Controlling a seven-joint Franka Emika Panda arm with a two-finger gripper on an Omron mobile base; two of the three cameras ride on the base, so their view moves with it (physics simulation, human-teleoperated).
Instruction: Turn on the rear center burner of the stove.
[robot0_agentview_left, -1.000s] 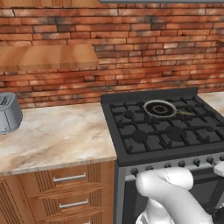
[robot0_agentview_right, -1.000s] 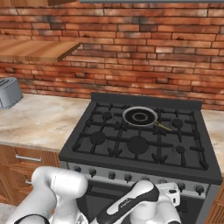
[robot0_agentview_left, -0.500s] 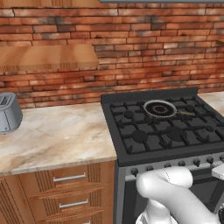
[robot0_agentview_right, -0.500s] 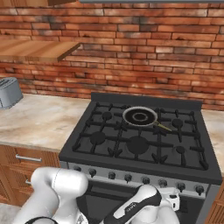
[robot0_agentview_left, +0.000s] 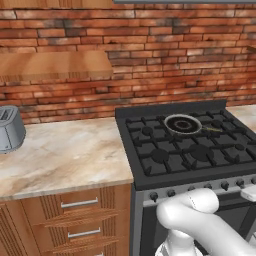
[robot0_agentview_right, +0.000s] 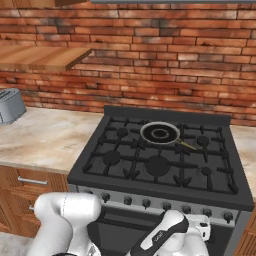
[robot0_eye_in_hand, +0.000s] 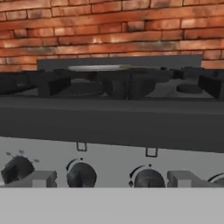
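The end effector faces the stove panel, fingers spread, holding nothing. A knob sits at five o'clock, likely because knobs control the burners.

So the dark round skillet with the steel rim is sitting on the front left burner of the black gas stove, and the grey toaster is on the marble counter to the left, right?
Not quite. The dark round skillet with the steel rim sits at the rear centre of the black gas stove, as the right base view shows. The grey toaster is indeed on the marble counter to the left.

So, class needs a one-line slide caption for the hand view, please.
Pincer level with the stove front, facing black knobs below the grates, brick wall behind.
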